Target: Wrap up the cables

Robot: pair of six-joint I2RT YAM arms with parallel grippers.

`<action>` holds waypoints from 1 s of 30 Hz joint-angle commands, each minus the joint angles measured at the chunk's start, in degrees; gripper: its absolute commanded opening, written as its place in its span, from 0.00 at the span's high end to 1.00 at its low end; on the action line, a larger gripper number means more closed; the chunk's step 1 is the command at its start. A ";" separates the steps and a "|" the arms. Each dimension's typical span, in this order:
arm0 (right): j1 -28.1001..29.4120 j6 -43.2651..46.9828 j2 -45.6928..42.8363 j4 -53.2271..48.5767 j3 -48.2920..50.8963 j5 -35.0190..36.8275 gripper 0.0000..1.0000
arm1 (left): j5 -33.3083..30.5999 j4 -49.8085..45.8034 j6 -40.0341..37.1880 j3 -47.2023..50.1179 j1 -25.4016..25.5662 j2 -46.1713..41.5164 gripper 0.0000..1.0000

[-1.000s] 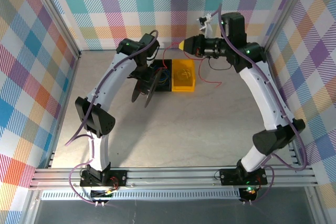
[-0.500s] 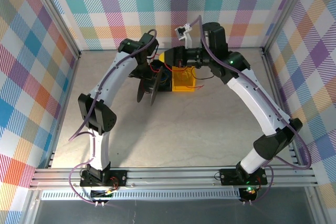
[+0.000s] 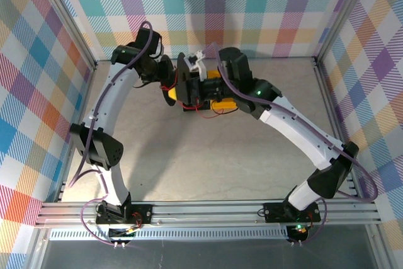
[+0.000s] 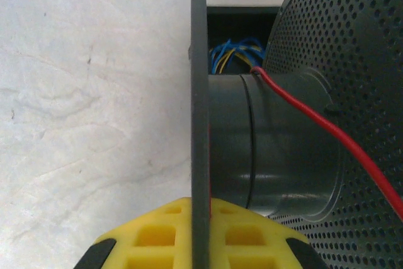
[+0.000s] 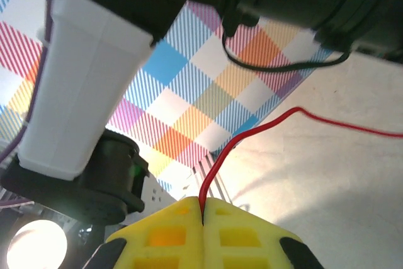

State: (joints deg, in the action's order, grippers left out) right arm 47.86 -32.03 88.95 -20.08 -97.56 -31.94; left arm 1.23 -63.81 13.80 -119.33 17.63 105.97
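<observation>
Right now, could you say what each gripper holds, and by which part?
The left gripper holds the black spool by one flange's rim; the right gripper pinches the red cable along its length.

spool (image 4: 283, 149): black, plastic-looking, matt; smooth hub, flange perforated with fine holes.
cable (image 4: 301, 106): red insulation, smooth, slight sheen.
left gripper (image 4: 200, 209): yellow moulded plastic, matt, lattice-recessed.
right gripper (image 5: 203, 209): same yellow matt plastic.
table (image 3: 208, 155): pale, stone-like mottling, matt, faintly scuffed.
frame rail (image 3: 208, 209): bare brushed metal, slotted.
walls (image 3: 283, 4): printed check, matt; cloth or paper cannot be told.
</observation>
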 commanded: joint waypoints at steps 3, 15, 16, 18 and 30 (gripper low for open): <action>4.20 1.27 -6.23 6.31 9.13 -2.33 1.00 | 2.17 12.62 5.17 4.28 -2.60 -6.98 1.00; -6.94 -2.11 -15.83 11.55 40.10 0.84 1.00 | 10.70 21.71 4.72 5.01 -6.90 -14.70 1.00; -8.93 -1.63 -15.17 11.34 40.54 0.13 1.00 | 10.71 22.03 4.89 5.16 -6.90 -15.28 1.00; -13.37 -0.60 -12.73 10.98 40.76 -1.88 1.00 | 10.90 22.49 5.27 5.59 -7.07 -16.59 1.00; -25.14 8.43 6.93 -1.56 25.29 1.86 1.00 | 18.83 16.18 0.25 16.82 -7.34 -27.89 1.00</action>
State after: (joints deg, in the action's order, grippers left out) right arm 24.64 -28.05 94.72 -12.34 -68.18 -33.85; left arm 15.29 -48.95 17.28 -103.55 11.55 82.74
